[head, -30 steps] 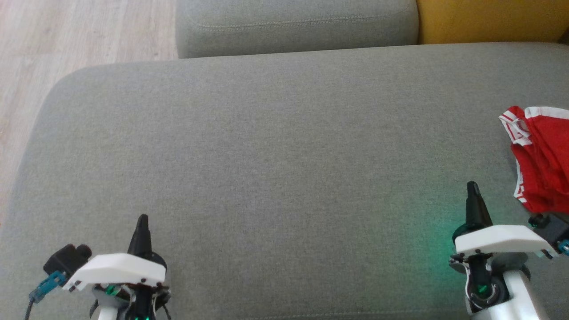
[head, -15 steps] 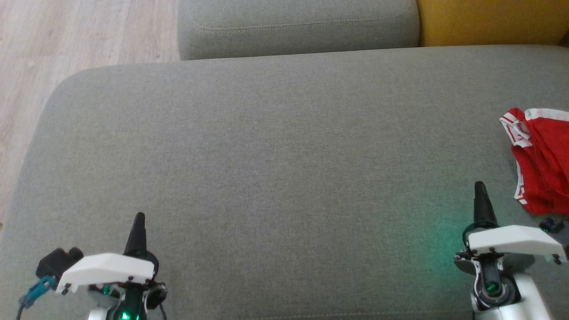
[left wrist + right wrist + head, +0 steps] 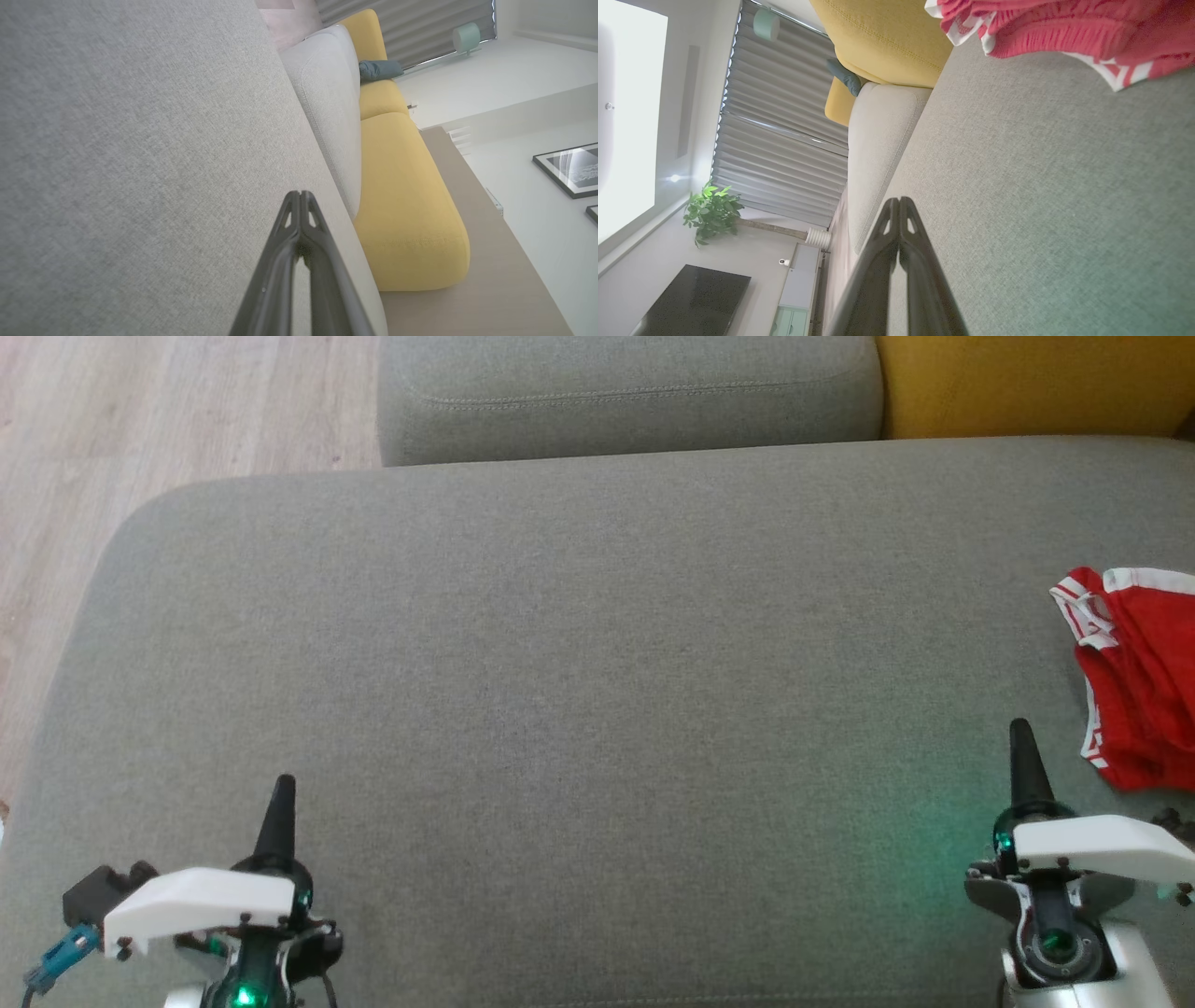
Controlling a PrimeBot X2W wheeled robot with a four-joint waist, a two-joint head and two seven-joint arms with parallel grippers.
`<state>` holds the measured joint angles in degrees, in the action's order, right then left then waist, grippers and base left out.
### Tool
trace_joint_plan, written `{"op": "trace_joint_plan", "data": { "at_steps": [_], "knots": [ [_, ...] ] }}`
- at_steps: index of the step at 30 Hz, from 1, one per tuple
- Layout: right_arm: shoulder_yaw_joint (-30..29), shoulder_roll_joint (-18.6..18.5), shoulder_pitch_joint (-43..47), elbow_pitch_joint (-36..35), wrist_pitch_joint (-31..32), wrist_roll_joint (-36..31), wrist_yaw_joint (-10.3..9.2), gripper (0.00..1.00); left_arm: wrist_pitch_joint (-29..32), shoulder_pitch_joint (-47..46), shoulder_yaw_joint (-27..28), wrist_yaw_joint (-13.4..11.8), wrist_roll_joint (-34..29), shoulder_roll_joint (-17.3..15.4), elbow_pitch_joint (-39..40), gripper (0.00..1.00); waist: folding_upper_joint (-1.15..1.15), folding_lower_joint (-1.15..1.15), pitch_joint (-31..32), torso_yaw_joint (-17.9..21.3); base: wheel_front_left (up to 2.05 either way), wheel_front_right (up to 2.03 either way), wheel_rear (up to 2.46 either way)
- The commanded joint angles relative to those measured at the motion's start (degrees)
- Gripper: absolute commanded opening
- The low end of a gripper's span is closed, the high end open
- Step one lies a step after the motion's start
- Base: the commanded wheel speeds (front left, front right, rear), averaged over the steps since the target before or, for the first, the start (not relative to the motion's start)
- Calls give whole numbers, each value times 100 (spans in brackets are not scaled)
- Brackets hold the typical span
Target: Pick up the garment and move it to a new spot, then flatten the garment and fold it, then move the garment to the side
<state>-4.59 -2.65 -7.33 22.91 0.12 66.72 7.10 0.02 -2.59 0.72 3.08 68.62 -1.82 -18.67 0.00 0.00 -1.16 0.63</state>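
The garment (image 3: 1139, 677) lies on the seat cushion (image 3: 579, 691) at its right side. The right gripper (image 3: 1020, 728) stands near it, to its left, apart. The left gripper (image 3: 283, 789) stands over the cushion's near left; the back cushion (image 3: 625, 392) lies behind

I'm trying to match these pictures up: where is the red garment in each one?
Head view: red garment at the right edge.
Right wrist view: red garment across the top right.
Left wrist view: faces along the grey seat instead.
Shared landmark: the grey cushion beyond the seat.
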Motion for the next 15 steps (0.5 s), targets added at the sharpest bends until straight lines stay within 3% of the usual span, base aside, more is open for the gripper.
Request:
{"op": "trace_joint_plan", "data": {
  "at_steps": [1, 15],
  "knots": [
    [51, -25, -130, -261, 59, 175, 28, 0, 52, -309, 180, 60, 149, -80, 225, 0, 0, 0, 3, -2, 0, 0, 0],
    [-47, -24, -33, -511, 290, 1118, 32, 0, 289, -330, 338, 212, 1028, -91, 319, 0, 0, 0, 41, -26, 0, 0, 0]
  ]
}}
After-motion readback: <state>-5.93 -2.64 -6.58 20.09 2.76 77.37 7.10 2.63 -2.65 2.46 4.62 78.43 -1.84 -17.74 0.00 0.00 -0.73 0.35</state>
